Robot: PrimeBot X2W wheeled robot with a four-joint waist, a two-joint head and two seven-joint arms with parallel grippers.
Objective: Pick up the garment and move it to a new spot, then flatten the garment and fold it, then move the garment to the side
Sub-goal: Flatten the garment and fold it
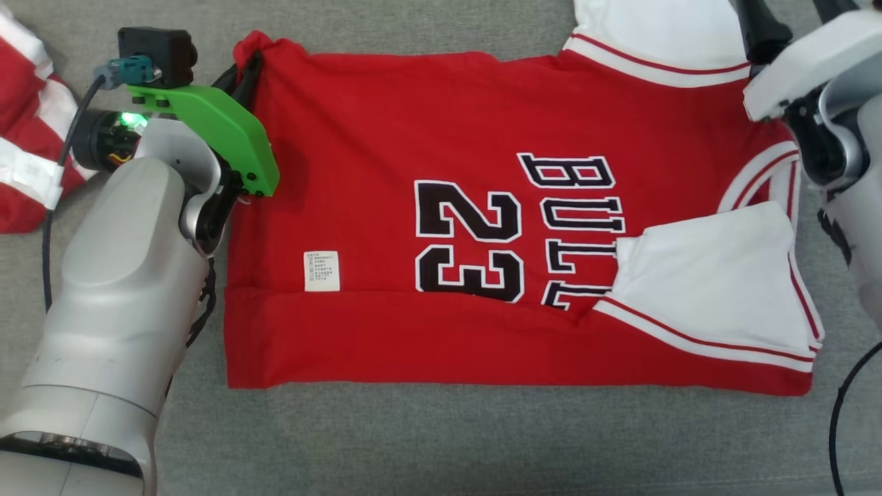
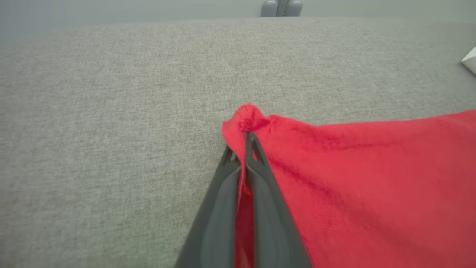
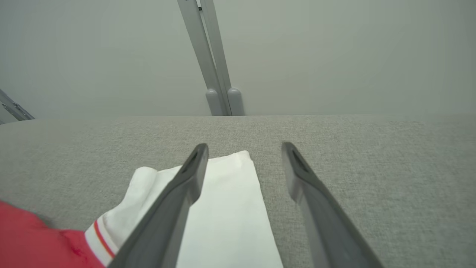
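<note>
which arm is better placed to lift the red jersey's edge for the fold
Left, probably. The left pincer is shut on the far hem corner of the jersey, so it can lift that edge over. The right pincer hangs open above the white sleeve, gripping nothing.

Left forearm [image 1: 110,296]: smooth silver-grey shell, rounded, widening toward a collar with a dark ring at its base.

Wrist hub dark, with a small green light [image 1: 131,120] lit and thin coloured wires showing.

Bright green bracket [image 1: 220,134]: flat plate with rounded corners and dark screws [image 1: 162,103] near its ends. It carries a black boxy camera [image 1: 155,52] with a teal plug [image 1: 131,71].

Black cable [image 1: 47,241] runs from the plug alongside the forearm.

Left gripper [image 2: 245,139]: two long matte dark-grey fingers [image 2: 219,223], tapering to narrow tips.

Right arm [image 1: 820,62]: pale grey-white housing, black joint parts, black cable [image 1: 844,406] below.

Right gripper [image 3: 245,149]: the same dark tapered fingers [image 3: 167,216], a slot near each tip.
</note>
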